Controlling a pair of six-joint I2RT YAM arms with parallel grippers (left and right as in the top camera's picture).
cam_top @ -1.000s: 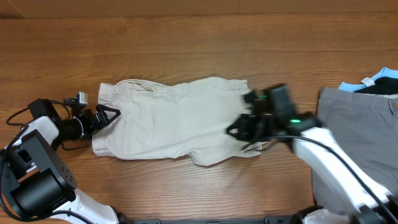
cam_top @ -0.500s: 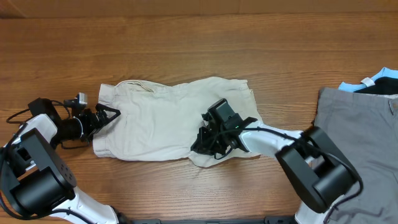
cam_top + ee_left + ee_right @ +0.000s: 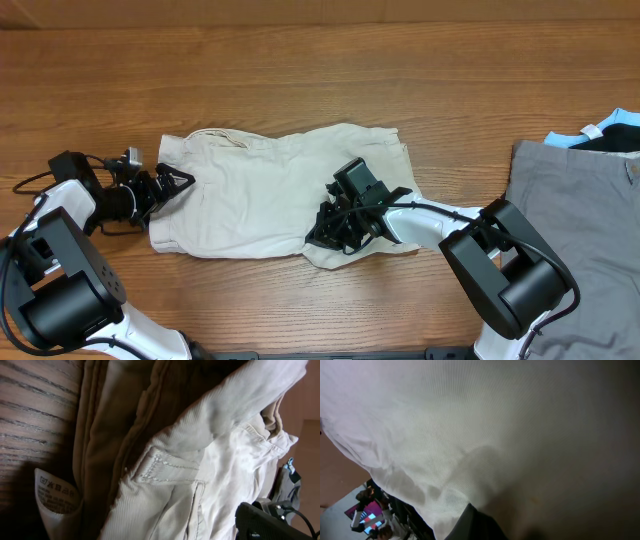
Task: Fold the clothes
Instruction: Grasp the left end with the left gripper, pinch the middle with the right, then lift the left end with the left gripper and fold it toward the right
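Left end effector (image 3: pixel 175 183) is staying released at the left edge of the shorts (image 3: pixel 260 190) lying flat mid-surface (image 3: pixel 300 80), while right end effector (image 3: pixel 335 225), swung in from the right hem, is sitting clenched on their lower middle, arm reaching leftward, low.

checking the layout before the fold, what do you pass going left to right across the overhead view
left gripper → beige shorts → grey garment at the right edge

Shorts (image 3: pixel 260 200) on table (image 3: pixel 320 80) centre, second garment (image 3: pixel 585 230) at right.
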